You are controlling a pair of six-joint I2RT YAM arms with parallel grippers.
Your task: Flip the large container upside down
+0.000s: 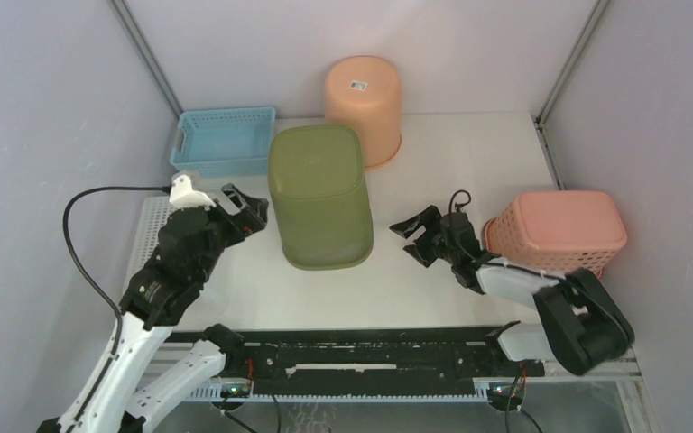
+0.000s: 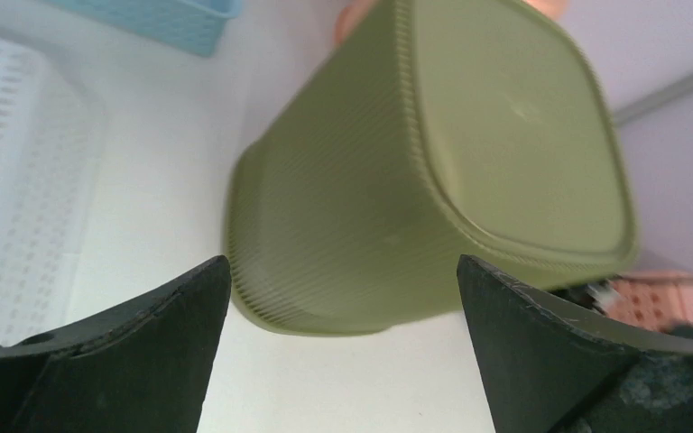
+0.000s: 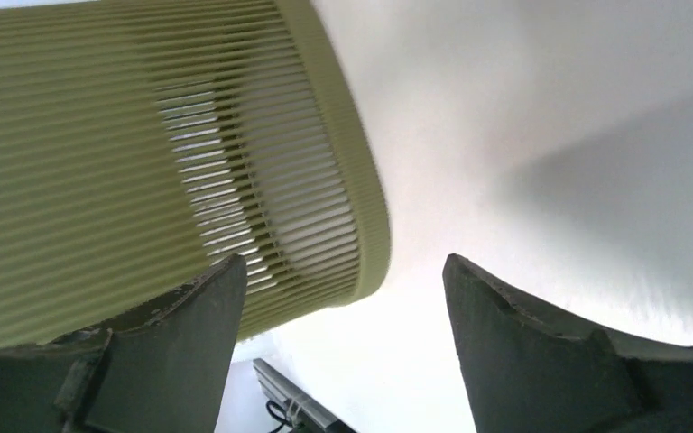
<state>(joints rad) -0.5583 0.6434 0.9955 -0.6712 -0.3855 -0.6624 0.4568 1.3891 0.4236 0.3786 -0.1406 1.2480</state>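
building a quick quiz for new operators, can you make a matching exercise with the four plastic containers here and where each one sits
Things:
1. large olive-green ribbed plastic container
2. light blue lattice plastic basket
3. round orange plastic bucket
4. pink perforated plastic basket

Places:
A. at the back, in the middle
B. on the right side
C. in the centre, base up
D. in the far left corner

Pairs: 1-C, 2-D, 3-A, 4-B

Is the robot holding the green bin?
No, the left gripper and right gripper are both open, each apart from the green bin.
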